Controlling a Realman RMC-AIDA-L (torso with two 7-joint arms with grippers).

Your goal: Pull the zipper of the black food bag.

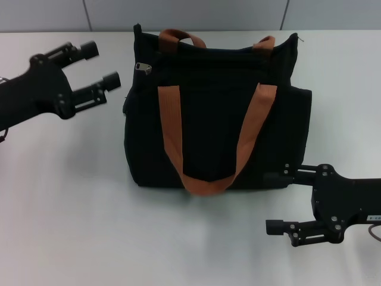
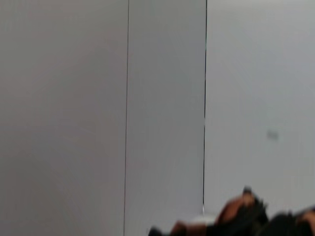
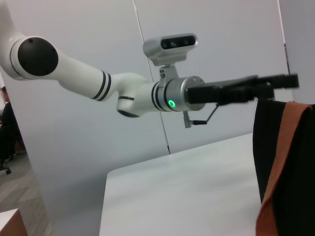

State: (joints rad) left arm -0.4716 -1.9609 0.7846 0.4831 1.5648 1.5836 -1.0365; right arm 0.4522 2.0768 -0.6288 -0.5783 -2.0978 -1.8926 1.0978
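Note:
The black food bag (image 1: 214,107) stands in the middle of the white table, with one brown-orange strap (image 1: 172,113) looping down its face. The small silvery zipper (image 1: 142,68) sits at the bag's top left corner. My left gripper (image 1: 101,68) is open and empty, just left of the bag's top corner, a short gap from the zipper. My right gripper (image 1: 277,202) is open and empty, low at the bag's right front corner, one finger close to the bag's base. The right wrist view shows the bag's edge (image 3: 268,142) and the left gripper (image 3: 275,83) above it.
The white table (image 1: 71,196) stretches around the bag. A grey panelled wall (image 1: 196,13) stands behind the table. The left wrist view shows mostly wall, with the bag's top (image 2: 246,219) at the lower edge.

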